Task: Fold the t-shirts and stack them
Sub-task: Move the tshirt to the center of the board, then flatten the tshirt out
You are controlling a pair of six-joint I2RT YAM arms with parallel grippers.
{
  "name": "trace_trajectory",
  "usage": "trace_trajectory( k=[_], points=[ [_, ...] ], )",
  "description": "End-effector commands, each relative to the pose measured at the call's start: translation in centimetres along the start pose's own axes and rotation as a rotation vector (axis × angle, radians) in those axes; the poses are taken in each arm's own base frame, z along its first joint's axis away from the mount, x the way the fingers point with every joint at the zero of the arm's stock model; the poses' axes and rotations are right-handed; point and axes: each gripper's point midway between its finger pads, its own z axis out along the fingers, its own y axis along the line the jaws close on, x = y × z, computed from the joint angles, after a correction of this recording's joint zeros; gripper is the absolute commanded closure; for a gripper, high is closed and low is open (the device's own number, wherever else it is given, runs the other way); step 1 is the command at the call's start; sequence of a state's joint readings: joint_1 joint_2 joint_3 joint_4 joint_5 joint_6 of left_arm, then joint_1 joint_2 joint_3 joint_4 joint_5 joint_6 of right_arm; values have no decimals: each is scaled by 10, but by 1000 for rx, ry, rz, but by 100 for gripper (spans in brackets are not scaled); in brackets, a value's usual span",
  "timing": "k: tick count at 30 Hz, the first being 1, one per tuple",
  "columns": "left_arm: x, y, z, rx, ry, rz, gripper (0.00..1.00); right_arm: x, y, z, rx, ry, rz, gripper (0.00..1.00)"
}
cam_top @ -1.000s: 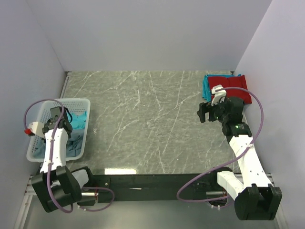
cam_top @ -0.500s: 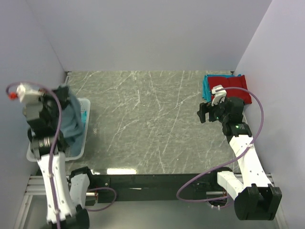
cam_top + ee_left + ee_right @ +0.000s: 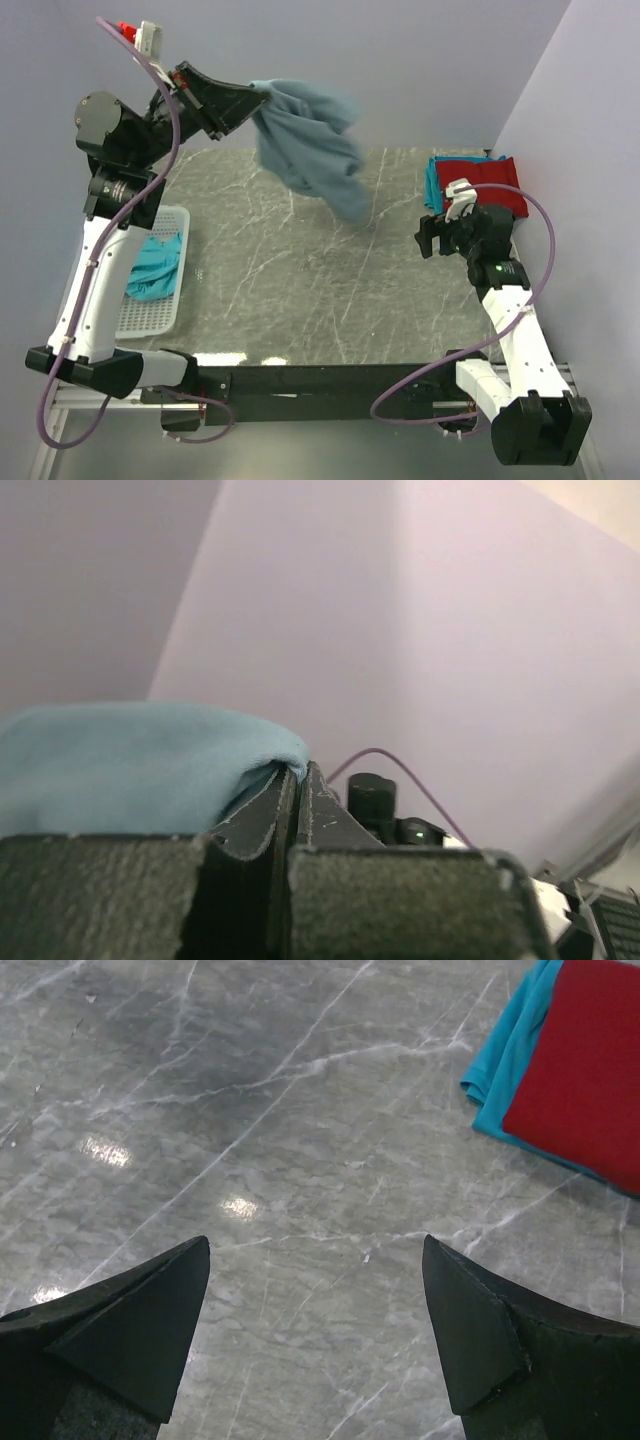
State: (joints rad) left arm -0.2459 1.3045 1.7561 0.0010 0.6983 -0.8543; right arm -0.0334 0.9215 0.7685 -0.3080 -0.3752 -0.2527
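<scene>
blue-grey t-shirt (image 3: 310,150) now aloft, out of basket (image 3: 150,318)

Grey white-veined marble tabletop (image 3: 300,270), pale lilac walls (image 3: 400,70) on three sides, glare patch (image 3: 250,357) near front edge

Left arm reaching high, left pincer (image 3: 258,97) clamped on blue-grey t-shirt (image 3: 310,150), right arm low, right pincer (image 3: 424,238) agape

1 high rear overview; 2 close wrist views, right toward table (image 3: 300,1110)
</scene>
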Motion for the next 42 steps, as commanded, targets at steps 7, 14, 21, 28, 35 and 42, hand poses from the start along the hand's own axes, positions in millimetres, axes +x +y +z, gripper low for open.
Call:
trace_trajectory(
  k=[7,14,21,28,35,42],
  points=[
    [53,-3,21,109,78,-42,99,-32,-14,-15,78,-90,-49,7],
    [178,133,-7,-270,239,-173,99,-28,-15,-17,78,-77,-64,7],
    [219,222,-47,-664,333,-114,41,-3,-4,-8,-34,44,-136,7],
    [219,187,-57,-506,445,47,13,35,59,-8,-463,115,-217,11],
    [337,161,-93,-467,724,-101,26,58,94,12,-633,155,-512,13],
    [420,117,-128,-366,803,-138,27,43,102,39,-736,139,-622,16]
  ],
)
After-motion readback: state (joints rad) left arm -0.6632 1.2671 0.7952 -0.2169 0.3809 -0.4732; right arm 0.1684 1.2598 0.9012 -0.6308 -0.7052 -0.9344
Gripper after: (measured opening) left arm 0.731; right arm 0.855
